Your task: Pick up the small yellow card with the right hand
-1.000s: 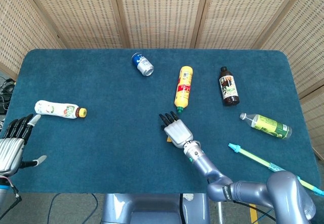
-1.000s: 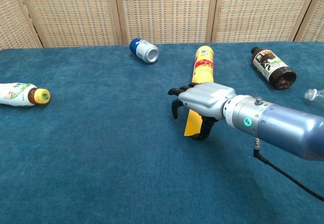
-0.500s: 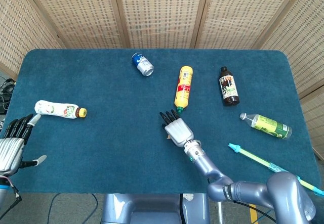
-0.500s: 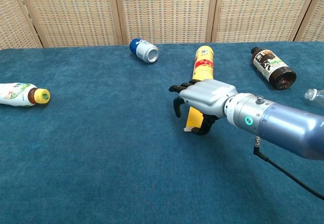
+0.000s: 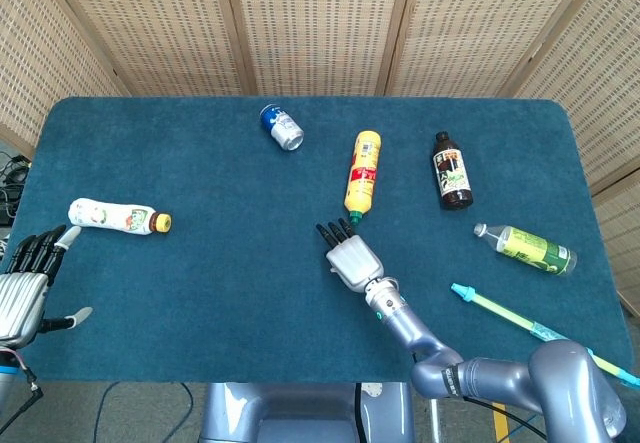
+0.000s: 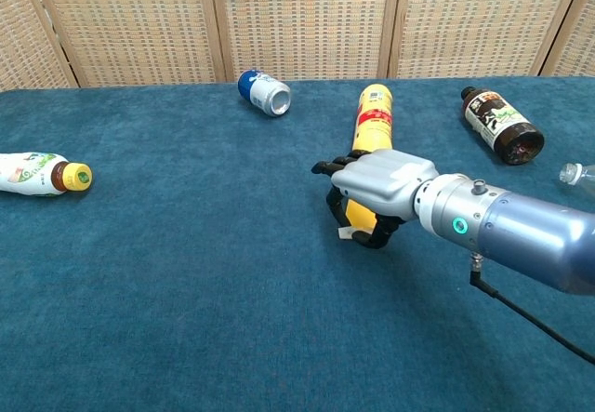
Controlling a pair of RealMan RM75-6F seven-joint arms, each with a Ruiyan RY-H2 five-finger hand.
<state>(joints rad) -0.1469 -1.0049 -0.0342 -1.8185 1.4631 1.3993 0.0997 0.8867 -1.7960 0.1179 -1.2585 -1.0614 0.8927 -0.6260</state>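
Observation:
The small yellow card [image 6: 359, 215] shows in the chest view under my right hand [image 6: 381, 184], near the table's middle. The hand's fingers curl down around the card and the thumb closes on it from below, so the hand grips it. A pale corner of the card pokes out at the lower left, close to the blue cloth. In the head view my right hand [image 5: 350, 258] covers the card completely. My left hand [image 5: 25, 283] hangs at the table's left front edge with its fingers apart, holding nothing.
A yellow bottle [image 6: 374, 117] lies just behind my right hand. Further off lie a blue can [image 6: 263, 92], a dark bottle [image 6: 501, 125], a white bottle [image 6: 42, 173], a clear green-labelled bottle [image 5: 525, 247] and a teal stick [image 5: 510, 315].
My right hand's fingers have curled tighter around the card and shifted slightly right. Less of the card shows now. The left hand has not moved.

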